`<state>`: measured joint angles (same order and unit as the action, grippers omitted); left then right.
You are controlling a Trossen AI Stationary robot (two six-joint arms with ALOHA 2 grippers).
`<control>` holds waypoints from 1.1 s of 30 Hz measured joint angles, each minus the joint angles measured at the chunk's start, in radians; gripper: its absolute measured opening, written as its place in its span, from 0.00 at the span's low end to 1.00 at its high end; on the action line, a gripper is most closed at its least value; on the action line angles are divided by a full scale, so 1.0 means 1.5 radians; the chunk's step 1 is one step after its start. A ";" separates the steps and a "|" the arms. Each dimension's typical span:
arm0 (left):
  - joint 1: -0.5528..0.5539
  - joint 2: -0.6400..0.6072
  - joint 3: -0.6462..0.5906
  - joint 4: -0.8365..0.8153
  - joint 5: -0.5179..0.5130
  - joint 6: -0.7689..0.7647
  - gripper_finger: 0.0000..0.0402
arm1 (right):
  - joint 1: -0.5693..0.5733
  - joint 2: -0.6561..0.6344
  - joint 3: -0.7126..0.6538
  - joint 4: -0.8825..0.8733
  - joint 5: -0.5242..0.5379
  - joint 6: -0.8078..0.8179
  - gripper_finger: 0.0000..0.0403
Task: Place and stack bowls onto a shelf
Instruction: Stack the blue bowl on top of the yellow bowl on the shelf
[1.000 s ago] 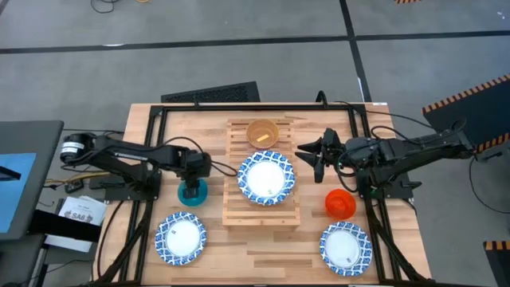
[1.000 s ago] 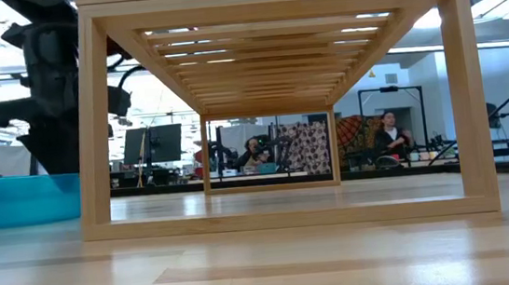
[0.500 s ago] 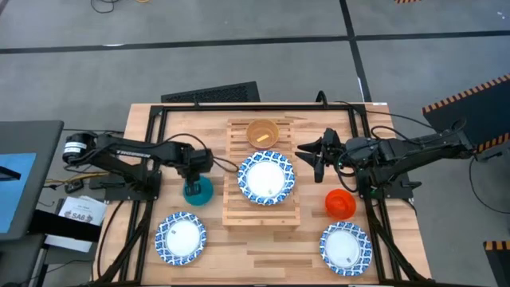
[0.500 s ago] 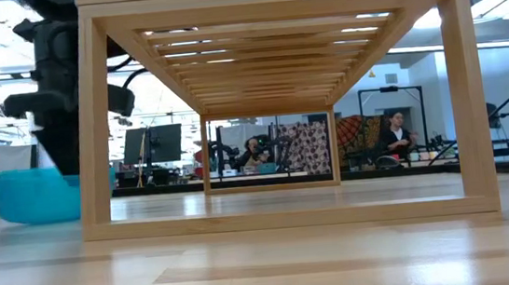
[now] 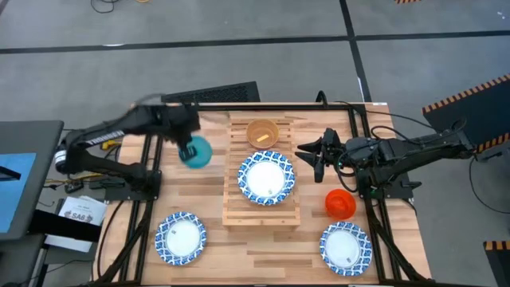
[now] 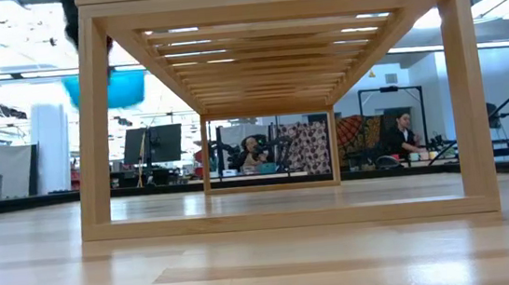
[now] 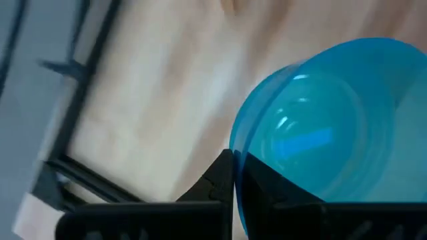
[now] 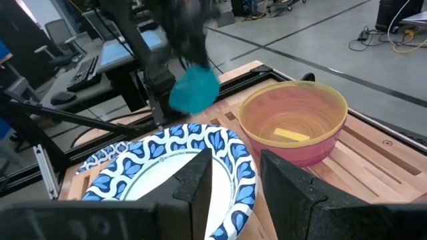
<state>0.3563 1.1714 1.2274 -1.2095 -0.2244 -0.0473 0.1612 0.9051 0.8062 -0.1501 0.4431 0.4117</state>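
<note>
Left tool (image 5: 188,146) clamped on glossy round teal bowl (image 5: 196,152) (raised off the worktop (image 5: 207,239)) beside slatted pale-wood shelf (image 5: 233,209); right tool (image 5: 315,158) parted, empty.

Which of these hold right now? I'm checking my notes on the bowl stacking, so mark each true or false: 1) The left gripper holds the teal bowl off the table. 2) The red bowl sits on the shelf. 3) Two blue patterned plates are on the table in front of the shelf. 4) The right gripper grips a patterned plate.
1) True: the left gripper is shut on the teal bowl, which hangs in the air in the low view.
2) False: the red bowl stands on the table, right of the shelf.
3) True: one patterned plate at left, another patterned plate at right.
4) False: the right gripper is open beside the shelf, holding nothing.
</note>
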 joint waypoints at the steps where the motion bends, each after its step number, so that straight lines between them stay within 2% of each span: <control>1: 0.012 0.005 0.039 -0.007 0.001 0.001 0.00 | 0.000 0.000 0.000 0.000 0.000 0.000 0.38; 6: 0.038 0.096 0.254 -0.051 0.038 0.036 0.00 | 0.000 0.000 0.000 0.000 0.000 0.000 0.38; 13: 0.031 0.304 0.562 -0.115 0.059 0.067 0.00 | 0.000 0.012 0.000 0.000 0.000 0.000 0.38; 19: 0.024 0.451 0.753 -0.100 0.084 0.094 0.00 | 0.000 0.052 0.000 -0.004 0.000 0.000 0.38; 25: 0.024 0.488 0.717 -0.022 0.158 0.086 0.00 | 0.002 0.063 0.000 0.029 0.000 0.000 0.38; 33: 0.017 0.533 0.716 0.000 0.154 0.076 0.00 | 0.000 0.022 0.000 0.043 0.000 -0.001 0.38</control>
<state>0.3824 1.9707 2.3020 -1.2097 0.0072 0.0666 0.1611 0.9385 0.8062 -0.0854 0.4428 0.4107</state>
